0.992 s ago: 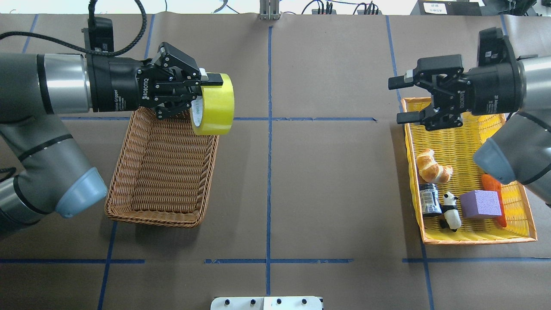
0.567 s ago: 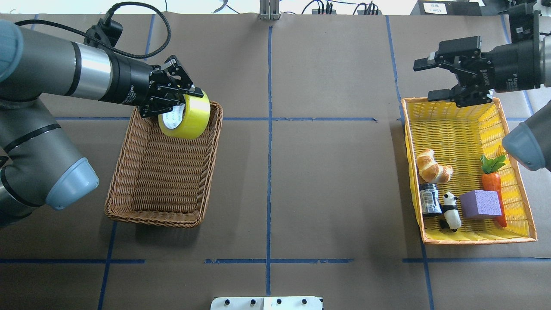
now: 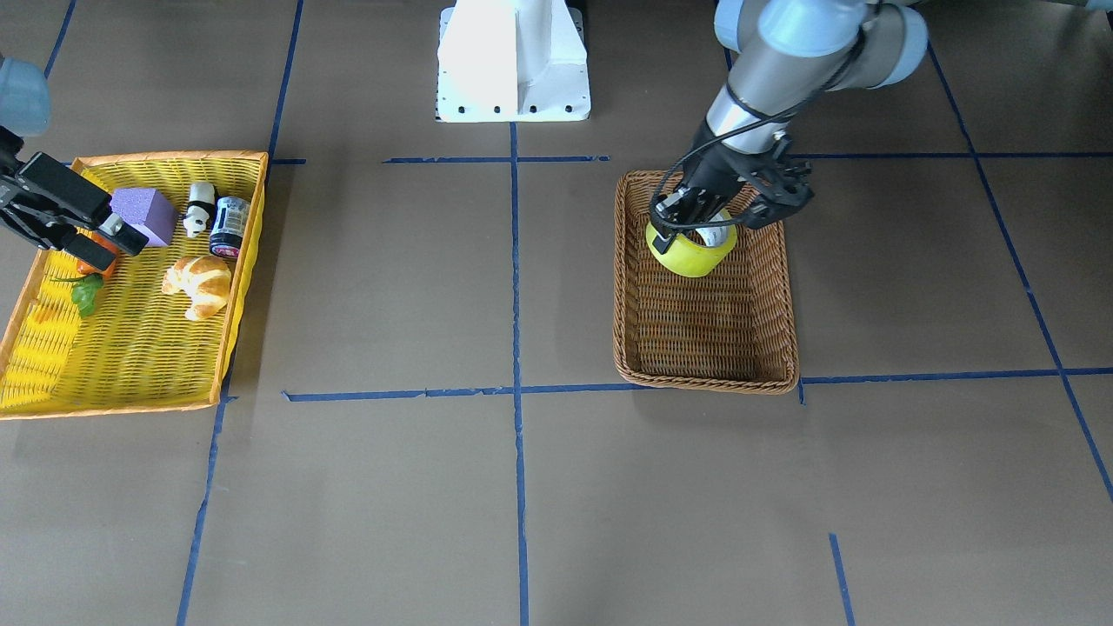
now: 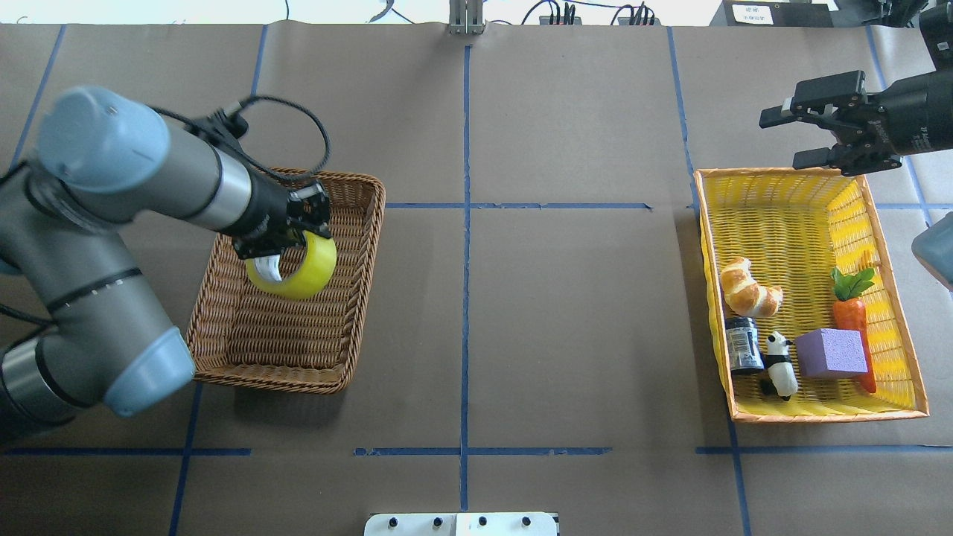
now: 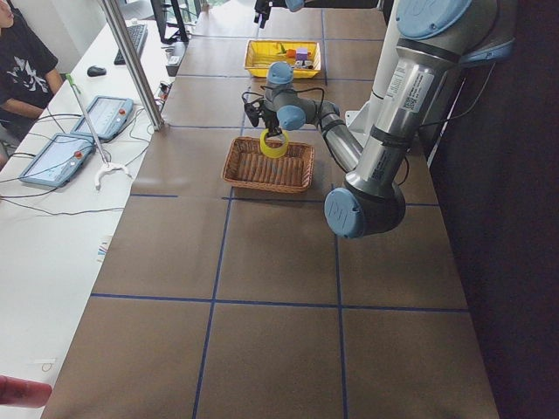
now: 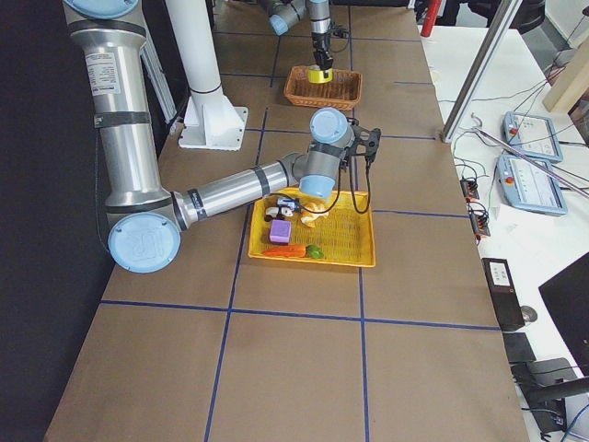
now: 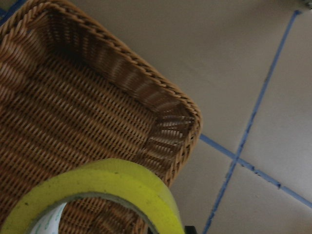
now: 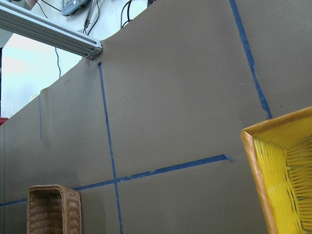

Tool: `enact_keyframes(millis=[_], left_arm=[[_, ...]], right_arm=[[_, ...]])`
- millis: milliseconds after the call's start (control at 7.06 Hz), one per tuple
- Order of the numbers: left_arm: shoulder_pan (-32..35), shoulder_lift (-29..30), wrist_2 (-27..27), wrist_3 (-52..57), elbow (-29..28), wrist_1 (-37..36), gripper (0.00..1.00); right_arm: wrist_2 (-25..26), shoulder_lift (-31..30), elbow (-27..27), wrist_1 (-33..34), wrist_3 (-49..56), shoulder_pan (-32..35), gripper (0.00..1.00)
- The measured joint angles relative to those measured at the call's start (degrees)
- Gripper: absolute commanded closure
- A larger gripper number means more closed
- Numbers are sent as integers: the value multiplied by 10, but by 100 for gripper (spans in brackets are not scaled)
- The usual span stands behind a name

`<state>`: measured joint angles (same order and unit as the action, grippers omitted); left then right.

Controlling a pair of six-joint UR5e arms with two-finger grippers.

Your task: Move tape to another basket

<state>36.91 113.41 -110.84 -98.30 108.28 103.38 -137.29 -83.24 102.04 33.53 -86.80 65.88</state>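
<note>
The yellow tape (image 4: 304, 272) with its white printed core hangs tilted from my left gripper (image 4: 287, 242), which is shut on the roll's wall. It is still being lowered over the far half of the brown wicker basket (image 4: 362, 246). The front view shows the tape (image 3: 691, 254), the left gripper (image 3: 703, 228) and the basket (image 3: 706, 361). The left wrist view shows the tape (image 7: 114, 187) over the basket's weave (image 7: 87, 107). My right gripper (image 4: 791, 137) is open and empty, beyond the far edge of the yellow tray.
The yellow, orange-rimmed tray (image 4: 819, 414) at the right holds a croissant (image 4: 748, 287), a dark jar (image 4: 742, 344), a panda figure (image 4: 780, 365), a purple block (image 4: 832, 353) and a carrot (image 4: 851, 318). Blue tape lines cross the brown table cover.
My left gripper has brought the tape down from above the basket's far rim to over the basket, nearer the robot. My right gripper has drawn back to the right, off the yellow tray.
</note>
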Motion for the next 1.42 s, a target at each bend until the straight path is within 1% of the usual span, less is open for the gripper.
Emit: enact_keyframes(millis=[283, 567, 709, 850, 992, 1276, 1417], left_arm=[[-15, 0, 34, 23, -28, -14, 100], [-15, 1, 48, 49, -60, -18, 91], [-16, 2, 49, 54, -67, -18, 48], [-18, 4, 49, 57, -71, -18, 28], [-19, 4, 50, 57, -73, -17, 0], [-12, 6, 47, 63, -66, -18, 0], [16, 6, 30, 86, -50, -20, 0]], right_arm=[[1, -8, 1, 8, 19, -1, 0], [1, -10, 1, 9, 24, -8, 0], [1, -10, 1, 9, 24, -10, 0], [2, -10, 2, 9, 24, -11, 0], [2, -10, 4, 9, 24, -11, 0], [2, -9, 5, 9, 24, -11, 0], [1, -15, 5, 10, 29, -7, 0]])
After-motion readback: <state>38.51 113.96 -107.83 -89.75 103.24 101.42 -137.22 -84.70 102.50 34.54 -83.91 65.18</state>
